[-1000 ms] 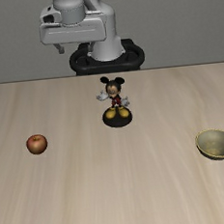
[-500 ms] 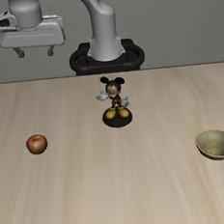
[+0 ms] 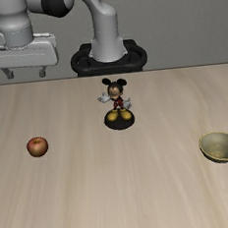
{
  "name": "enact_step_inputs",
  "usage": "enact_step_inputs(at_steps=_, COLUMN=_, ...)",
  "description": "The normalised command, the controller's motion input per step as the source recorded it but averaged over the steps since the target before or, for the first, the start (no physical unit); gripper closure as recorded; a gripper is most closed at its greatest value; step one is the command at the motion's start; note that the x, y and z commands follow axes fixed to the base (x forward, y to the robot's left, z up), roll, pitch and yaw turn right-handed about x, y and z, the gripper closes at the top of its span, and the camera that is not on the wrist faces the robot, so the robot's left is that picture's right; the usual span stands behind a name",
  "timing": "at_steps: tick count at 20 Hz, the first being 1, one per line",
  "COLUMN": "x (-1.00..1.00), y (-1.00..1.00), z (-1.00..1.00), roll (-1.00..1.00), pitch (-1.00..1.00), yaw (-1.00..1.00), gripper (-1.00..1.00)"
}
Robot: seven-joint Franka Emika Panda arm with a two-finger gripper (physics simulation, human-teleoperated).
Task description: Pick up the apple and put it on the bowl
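I hold the gripper high, fingers apart and empty, in the approach step, and next must descend onto the apple resting on the surface, well apart from the bowl.

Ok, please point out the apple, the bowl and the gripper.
apple (image 3: 37, 147), exterior view, middle of its skin.
bowl (image 3: 217, 145), exterior view, its inner wall.
gripper (image 3: 25, 72), exterior view, midway between its fingertips.
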Motion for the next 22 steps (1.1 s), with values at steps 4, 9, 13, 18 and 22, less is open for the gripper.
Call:
enact_step_inputs(at_steps=4, x=1.00, y=0.00, z=0.00, roll=0.00, pitch=0.00, yaw=0.00, gripper=-1.00)
enact_step_inputs(at_steps=9, x=0.20, y=0.00, z=-0.80, roll=0.00, pitch=0.00, yaw=0.00, gripper=-1.00)
enact_step_inputs(at_steps=13, x=0.00, y=0.00, z=-1.00, roll=0.00, pitch=0.00, yaw=0.00, gripper=-1.00)
enact_step_inputs(at_steps=18, x=0.00, y=0.00, z=-1.00, roll=0.00, pitch=0.00, yaw=0.00, gripper=-1.00)
enact_step_inputs(at_steps=22, x=0.00, y=0.00, z=-1.00, roll=0.00, pitch=0.00, yaw=0.00, gripper=-1.00)
